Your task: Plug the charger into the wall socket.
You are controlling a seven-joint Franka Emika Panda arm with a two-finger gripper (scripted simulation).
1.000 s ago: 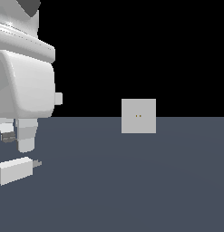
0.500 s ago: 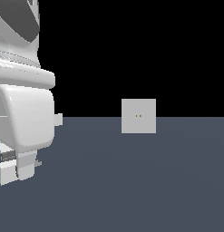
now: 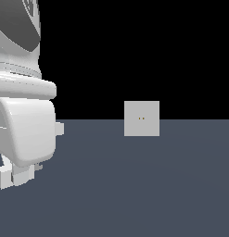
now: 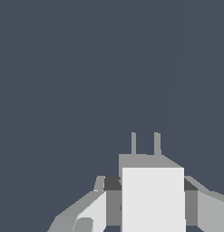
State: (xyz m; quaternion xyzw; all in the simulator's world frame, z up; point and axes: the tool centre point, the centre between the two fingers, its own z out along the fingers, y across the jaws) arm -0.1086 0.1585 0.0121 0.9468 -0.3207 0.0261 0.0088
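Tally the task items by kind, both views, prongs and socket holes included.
Charger, between the claw's fingers: 1
Grey prongs on the charger: 2
Wall socket: 1
Dark-orange holes in the wall socket: 2
Total: 2 objects, 4 features.

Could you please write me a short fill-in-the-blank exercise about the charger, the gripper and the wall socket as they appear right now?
1. The charger sits between the two fingers of the ____.
2. The charger has ____ prongs.
3. The wall socket is a square plate that stands ____.
4. In the exterior view, the wall socket lies to the ____ of the gripper.

Missing words: gripper; two; upright; right
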